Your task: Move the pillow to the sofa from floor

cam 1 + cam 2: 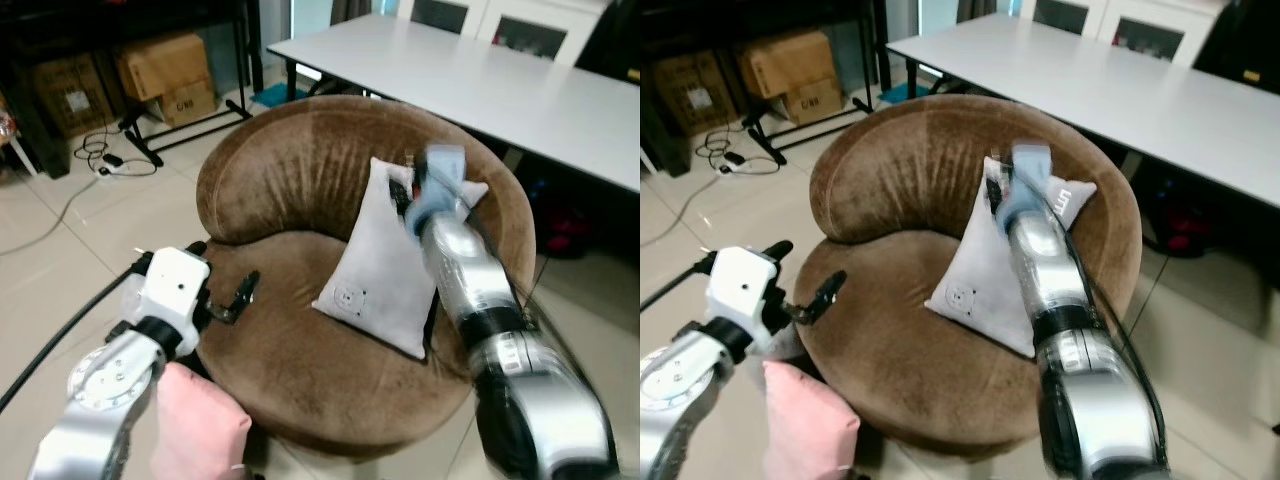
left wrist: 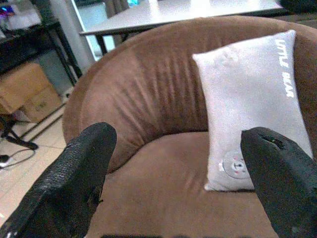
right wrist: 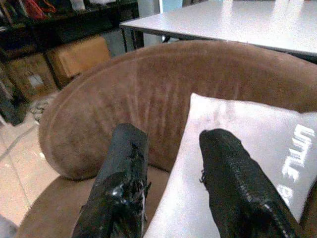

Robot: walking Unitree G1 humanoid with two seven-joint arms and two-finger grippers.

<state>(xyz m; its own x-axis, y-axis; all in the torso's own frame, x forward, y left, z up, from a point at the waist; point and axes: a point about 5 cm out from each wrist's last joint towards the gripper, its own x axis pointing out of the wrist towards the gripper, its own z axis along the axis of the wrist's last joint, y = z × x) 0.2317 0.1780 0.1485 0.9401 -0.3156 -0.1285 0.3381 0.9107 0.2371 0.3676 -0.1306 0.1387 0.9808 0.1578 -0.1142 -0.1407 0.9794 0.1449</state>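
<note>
The right gripper (image 3: 171,188), fingers parted, sits at the top edge of the white rectangular fabric pillow (image 1: 385,280) propped against the round brown velvet sofa (image 1: 300,170) backrest. It could snag and topple the pillow. Right arm stretched forward; left gripper (image 2: 173,173) spread, hovering over the seat.

1. The light grey rectangular pillow (image 1: 385,270) is on the seat of the round brown velvet sofa chair (image 1: 300,170), leaning up against its backrest, toward the right.
2. Long white table (image 1: 480,80) sits right behind the chair.
3. Cardboard boxes (image 1: 165,70) are back left under a dark shelf, with cables (image 1: 100,160) on the tiled floor (image 1: 60,250) in front of them.
4. A pink cushion (image 1: 200,425) is on the floor, front left of the chair.
</note>
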